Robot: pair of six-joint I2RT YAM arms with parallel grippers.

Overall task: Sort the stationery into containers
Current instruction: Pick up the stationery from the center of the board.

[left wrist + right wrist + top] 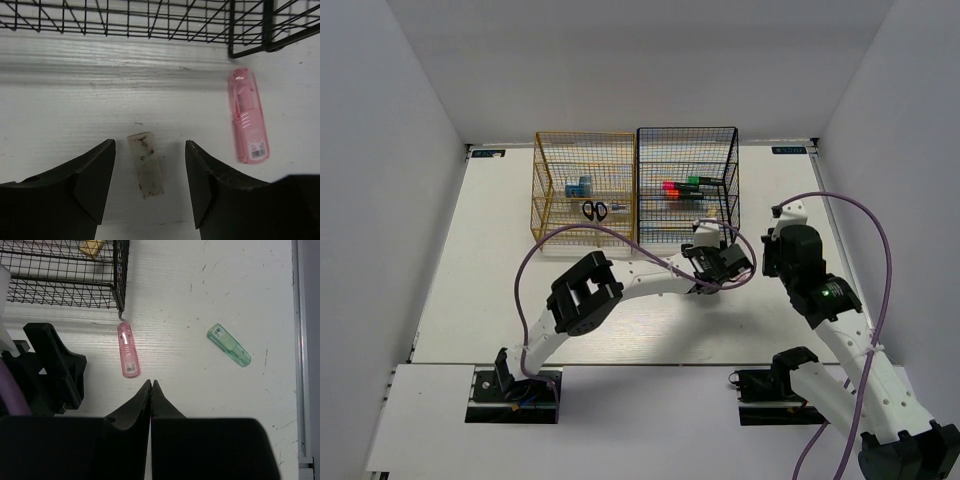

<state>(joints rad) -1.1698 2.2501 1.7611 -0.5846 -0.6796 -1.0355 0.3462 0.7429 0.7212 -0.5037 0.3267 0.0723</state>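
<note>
Though scissors (595,210) and blue tub (579,186) sit in the golden-yellow rack (545,190) and highlighters (682,187) in the black rack (720,150), a pale piece (145,164), pink piece (248,116) and green piece (229,345) lie unsorted on the worktop (500,280) near the black rack, left hand (149,147) open astride the pale piece, right hand (151,385) shut, empty.

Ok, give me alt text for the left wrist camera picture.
The open left gripper straddles a small stained whitish block lying on the white table. A pink plastic case lies to its right, near the black wire rack.
</note>
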